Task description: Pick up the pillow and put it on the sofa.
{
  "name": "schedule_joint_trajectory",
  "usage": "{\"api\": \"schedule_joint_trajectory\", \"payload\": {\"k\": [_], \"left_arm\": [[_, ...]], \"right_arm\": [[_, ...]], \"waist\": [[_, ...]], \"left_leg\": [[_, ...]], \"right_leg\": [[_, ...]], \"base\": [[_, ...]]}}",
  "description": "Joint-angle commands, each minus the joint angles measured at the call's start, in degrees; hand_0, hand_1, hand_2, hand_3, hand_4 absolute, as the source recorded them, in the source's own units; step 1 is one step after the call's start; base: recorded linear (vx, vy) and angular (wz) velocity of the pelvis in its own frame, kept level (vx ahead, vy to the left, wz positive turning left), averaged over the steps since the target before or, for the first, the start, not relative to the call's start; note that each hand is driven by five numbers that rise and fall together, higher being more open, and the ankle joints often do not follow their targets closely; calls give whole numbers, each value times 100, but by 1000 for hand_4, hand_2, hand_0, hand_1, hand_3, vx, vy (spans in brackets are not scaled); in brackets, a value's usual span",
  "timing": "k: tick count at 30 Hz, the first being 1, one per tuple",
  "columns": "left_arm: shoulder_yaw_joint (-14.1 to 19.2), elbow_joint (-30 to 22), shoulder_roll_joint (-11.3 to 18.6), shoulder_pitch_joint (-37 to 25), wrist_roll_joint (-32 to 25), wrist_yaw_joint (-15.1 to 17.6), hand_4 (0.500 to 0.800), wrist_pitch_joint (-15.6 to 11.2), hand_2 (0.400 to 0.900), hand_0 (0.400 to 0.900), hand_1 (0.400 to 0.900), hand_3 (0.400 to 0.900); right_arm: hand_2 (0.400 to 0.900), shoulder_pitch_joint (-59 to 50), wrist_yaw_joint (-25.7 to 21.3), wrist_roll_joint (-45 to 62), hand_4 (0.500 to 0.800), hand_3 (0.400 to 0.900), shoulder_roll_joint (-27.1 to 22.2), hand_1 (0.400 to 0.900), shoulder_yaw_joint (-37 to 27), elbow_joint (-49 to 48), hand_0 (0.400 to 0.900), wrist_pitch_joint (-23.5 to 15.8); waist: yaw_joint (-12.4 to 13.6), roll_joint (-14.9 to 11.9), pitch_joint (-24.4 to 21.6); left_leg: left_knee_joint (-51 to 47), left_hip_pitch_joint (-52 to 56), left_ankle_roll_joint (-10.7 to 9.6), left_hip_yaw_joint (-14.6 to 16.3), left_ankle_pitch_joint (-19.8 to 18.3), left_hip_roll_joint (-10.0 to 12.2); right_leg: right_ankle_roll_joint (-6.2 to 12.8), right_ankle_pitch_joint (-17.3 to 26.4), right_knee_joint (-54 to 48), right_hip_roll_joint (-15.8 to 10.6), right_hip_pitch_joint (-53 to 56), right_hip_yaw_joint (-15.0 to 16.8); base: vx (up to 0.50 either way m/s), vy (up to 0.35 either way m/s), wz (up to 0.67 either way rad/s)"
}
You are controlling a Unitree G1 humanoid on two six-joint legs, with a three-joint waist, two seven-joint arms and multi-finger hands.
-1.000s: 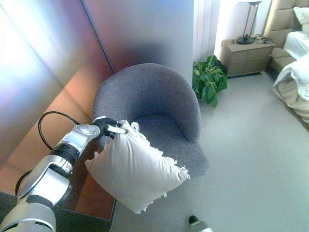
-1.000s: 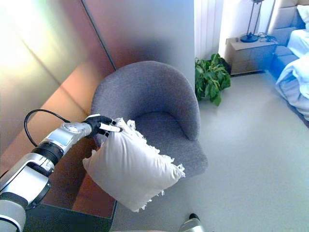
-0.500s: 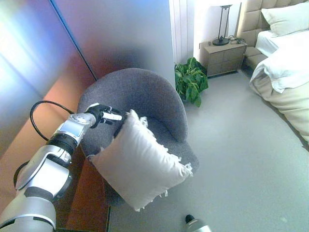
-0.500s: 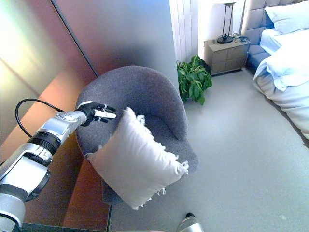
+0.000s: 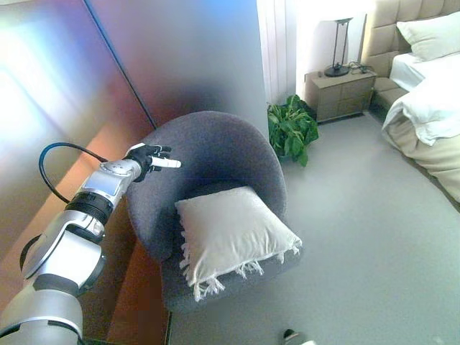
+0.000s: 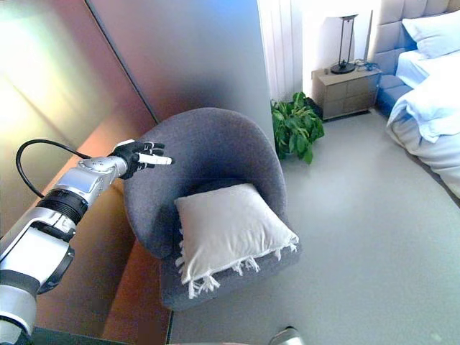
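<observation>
Grey armchair (image 5: 215, 162) seat under white pillow (image 5: 233, 233), left robot hand (image 5: 149, 156) up-left, apart, fingers spread, empty.

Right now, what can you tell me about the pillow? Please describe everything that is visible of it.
The pillow is white, square and soft, seemingly cloth, with a frayed tassel fringe along its front and left edges. It lies flat on the seat of the grey armchair, its back corner against the backrest, its fringe lying short of the seat's front. Nothing holds it: the left hand hovers open above the chair's left side, apart from it.
</observation>
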Motion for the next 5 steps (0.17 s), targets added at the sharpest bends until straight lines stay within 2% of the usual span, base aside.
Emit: {"api": "schedule_joint_trajectory", "payload": {"k": [1, 5], "left_arm": [[598, -67, 746, -668, -427, 33, 800, -533, 900, 900, 900, 900], [681, -330, 621, -368, -601, -170, 800, -620, 900, 900, 900, 900]], "right_arm": [[900, 103, -10, 61, 800, 900, 17, 900, 268, 61, 900, -19], [900, 67, -61, 19, 800, 900, 58, 900, 308, 8, 900, -10]], "waist": [[164, -122, -315], [275, -203, -322]], "left_leg": [[246, 78, -54, -337, -445, -307], [234, 77, -50, -437, -435, -298]], "right_leg": [[323, -293, 74, 244, 117, -443], [302, -318, 87, 238, 157, -532]], "base": [[0, 0, 0], [-29, 16, 5]]}}
